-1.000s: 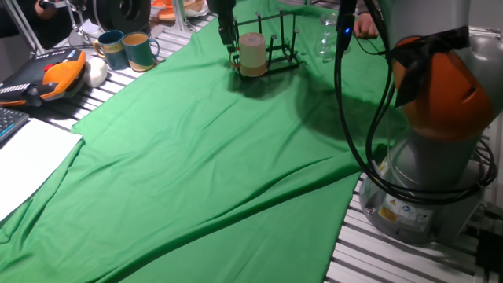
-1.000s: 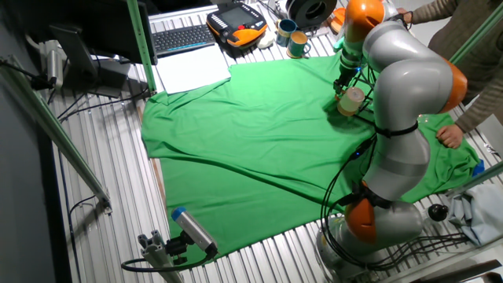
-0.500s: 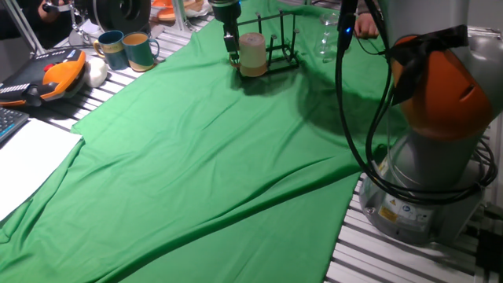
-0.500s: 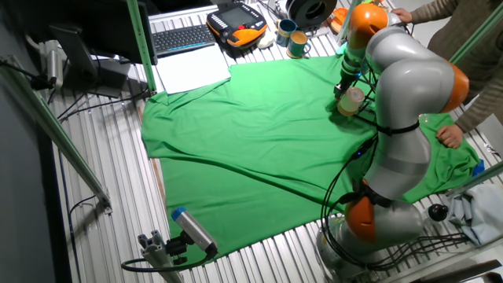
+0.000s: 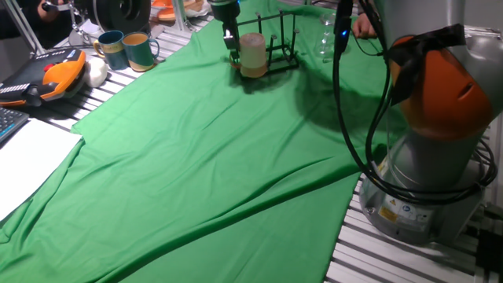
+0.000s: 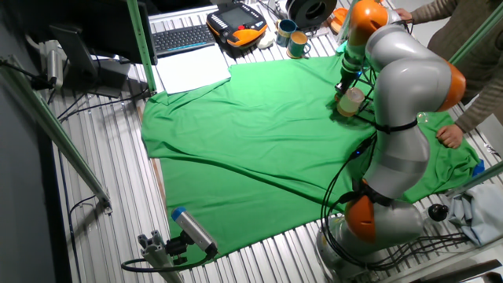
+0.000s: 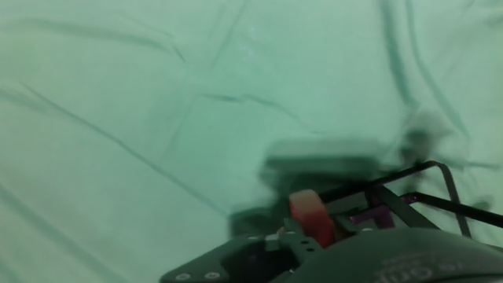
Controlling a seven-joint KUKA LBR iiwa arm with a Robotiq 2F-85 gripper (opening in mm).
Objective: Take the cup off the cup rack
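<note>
the arm reaches from its grey and orange base (image 5: 428, 118) across the desk (image 6: 102, 157) to the far edge of the green cloth (image 5: 204, 149), with the claw (image 5: 231, 43) pointing down at the left side of the cup (image 5: 252, 53). whether it is apart or clamped i cannot tell. the cup is a smooth cream cylinder with an orange-brown base, sitting at the near left end of the rack (image 5: 277, 49), a thin black wire frame with upright prongs. the hand view is blurred, showing wrinkled cloth, black wire (image 7: 409, 189) and an orange-red piece (image 7: 311, 218).
</note>
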